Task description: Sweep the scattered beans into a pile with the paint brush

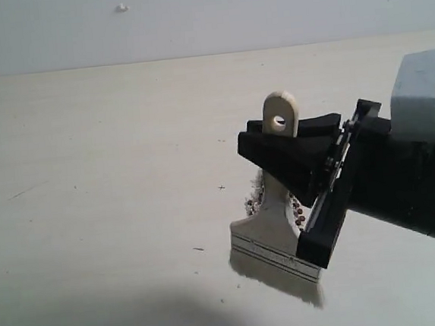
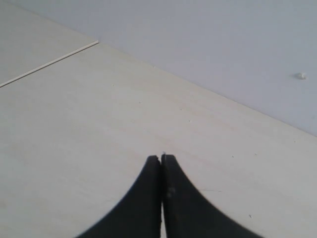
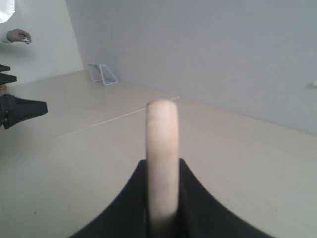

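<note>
We find the paint brush held nearly upright, right of the middle of the table in the exterior view, bristles down above the surface. The beans lie in a small cluster just behind its head, partly hidden. The right gripper pinches the wooden handle between its fingers, with the holed end protruding above; the left gripper hangs over the table, fingers pressed together.

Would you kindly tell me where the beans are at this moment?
In the exterior view, the beans lie on the table right of centre, bunched just behind the paint brush, showing on both sides of its handle.
</note>
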